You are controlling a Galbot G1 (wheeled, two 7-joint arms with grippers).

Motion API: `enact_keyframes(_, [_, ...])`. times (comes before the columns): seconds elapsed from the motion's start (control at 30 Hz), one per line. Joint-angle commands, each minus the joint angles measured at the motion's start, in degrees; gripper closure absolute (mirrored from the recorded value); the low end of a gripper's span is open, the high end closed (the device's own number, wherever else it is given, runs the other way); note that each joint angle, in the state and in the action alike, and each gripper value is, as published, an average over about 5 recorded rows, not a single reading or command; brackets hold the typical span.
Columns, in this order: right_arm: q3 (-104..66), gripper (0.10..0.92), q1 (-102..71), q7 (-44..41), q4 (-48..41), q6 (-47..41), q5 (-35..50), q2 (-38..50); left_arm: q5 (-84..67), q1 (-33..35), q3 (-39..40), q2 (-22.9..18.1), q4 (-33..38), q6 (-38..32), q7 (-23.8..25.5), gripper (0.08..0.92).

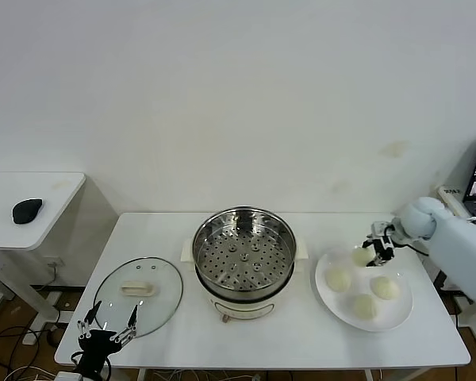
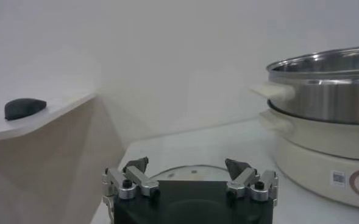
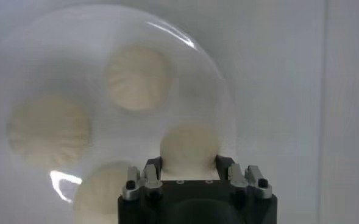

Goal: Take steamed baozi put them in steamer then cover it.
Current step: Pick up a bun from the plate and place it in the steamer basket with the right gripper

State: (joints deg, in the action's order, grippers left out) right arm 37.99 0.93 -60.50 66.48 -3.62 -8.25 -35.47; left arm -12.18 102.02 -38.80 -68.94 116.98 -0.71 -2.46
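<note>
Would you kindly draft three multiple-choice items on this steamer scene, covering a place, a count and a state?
1. Where does the cover lie?
A. On the steamer
B. On the table, on the steamer's left
C. On the plate

2. How many steamed baozi are on the plate?
A. Two
B. Four
C. Six

3. What is the right tool doing?
A. Shut on a baozi
B. Hanging open over the steamer
C. Holding the cover

Answers:
1 B, the glass cover lies flat beside the steamer, near the open left tool.
2 B, four buns show on the plate.
3 A, the right wrist view shows its fingers closed around one baozi.
</note>
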Motion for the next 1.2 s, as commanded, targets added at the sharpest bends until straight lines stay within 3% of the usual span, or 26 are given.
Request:
enact_keyframes(0.03, [9.7, 0.465, 13.7, 1.1, 10.4, -0.9, 10.5, 5.5, -0.5, -0.6, 1.0, 0.1, -0.3, 0.0, 0.0, 0.177])
enact_keyframes(0.27, [18.8, 0.457, 24.6, 3.1, 13.2, -0.1, 16.6, 0.7, -0.9, -0.2, 0.5, 0.8, 0.0, 0.0, 0.0, 0.177])
enact_keyframes(0.63, [30.4, 0.457, 33.0, 6.9, 10.3, 5.1, 22.8, -15.2, -1.6, -0.8, 0.2, 1.2, -0.8, -0.1, 0.1, 0.177])
enact_keyframes(1.2, [35.9, 0.448, 27.9, 9.7, -0.3, 20.9, 8.0, -33.5, -1.4, -2.0, -0.3, 1.2, -3.0, -0.8, 0.3, 0.177])
